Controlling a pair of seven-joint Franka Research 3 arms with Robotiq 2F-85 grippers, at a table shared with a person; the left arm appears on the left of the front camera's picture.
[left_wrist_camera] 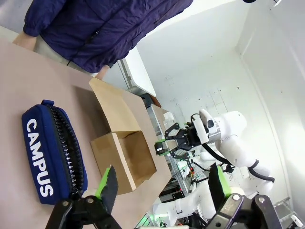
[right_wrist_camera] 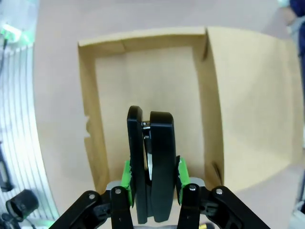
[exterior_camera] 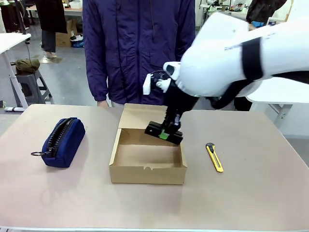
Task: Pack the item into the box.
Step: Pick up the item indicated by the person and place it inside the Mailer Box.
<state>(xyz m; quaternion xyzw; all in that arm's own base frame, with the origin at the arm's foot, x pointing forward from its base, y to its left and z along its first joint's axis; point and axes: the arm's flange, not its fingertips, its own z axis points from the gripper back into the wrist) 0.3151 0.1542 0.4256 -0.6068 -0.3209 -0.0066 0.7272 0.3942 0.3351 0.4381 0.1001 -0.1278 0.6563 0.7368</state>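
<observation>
The item [right_wrist_camera: 153, 162], a slim black stapler-shaped thing, hangs just above the open brown cardboard box [exterior_camera: 147, 166]. My right gripper [exterior_camera: 165, 134] is shut on the item [exterior_camera: 163, 132] over the box's far right part, green pads against both of its sides. The right wrist view looks down past the item into the bare box floor [right_wrist_camera: 152, 81], lid flap lying flat to the right. My left gripper [left_wrist_camera: 162, 186] stands open with nothing between its fingers, off to the left above the table, near the navy pouch [left_wrist_camera: 52, 155]. The box [left_wrist_camera: 125, 160] also shows beyond the left fingers.
A navy zippered pouch [exterior_camera: 62, 141] lies left of the box. A yellow-and-black utility knife [exterior_camera: 214, 156] lies right of it. A person in a dark blue jacket [exterior_camera: 137, 48] stands at the far edge, hands resting by the table.
</observation>
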